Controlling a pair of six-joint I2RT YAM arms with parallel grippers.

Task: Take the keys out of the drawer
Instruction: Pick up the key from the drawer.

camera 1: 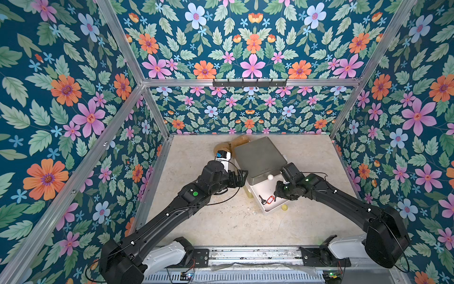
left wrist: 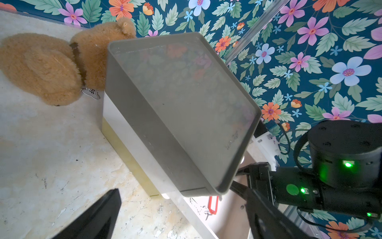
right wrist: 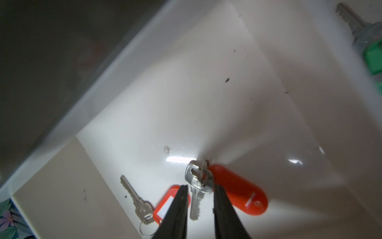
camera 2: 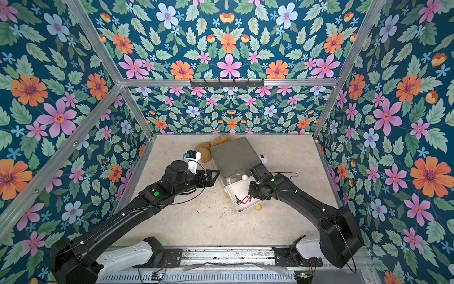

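beyond the left gripper point(camera 1: 242, 178), a tan plush bear point(left wrist: 41, 66) lies against the back of the grey-topped plastic drawer unit point(camera 1: 258, 155). the left gripper's black fingers point(left wrist: 99, 217) stand wide apart and hold nothing. they sit just beside the unit's side wall, with no contact that can be made out.

the white plastic drawer point(camera 1: 269, 210) is pulled out, and the right gripper point(right wrist: 200, 187) reaches down into it. its fingers point(right wrist: 177, 215) are narrow, one on each side of the blade of a silver key with a solid red oval tag point(right wrist: 237, 192). a sliver of gap shows on both sides, so nothing is gripped yet. a second silver key with a red, white-labelled tag point(right wrist: 167, 207) lies just outside one finger, its tag partly hidden by it. a green-tagged key point(right wrist: 372, 53) sits well away from the fingers, outside the drawer.

the likely trouble is that the blade is thin and lies on a glossy floor, so closing fingers may skate over it or flick it aside. they may also catch the neighbouring tag and lift two sets, then drop one. a hard downward press could shove the unit, which looks light and unbraced.

room is tight toward the grey overhang behind the fingers, and the drawer's side wall is near the labelled tag. straight up looks free.
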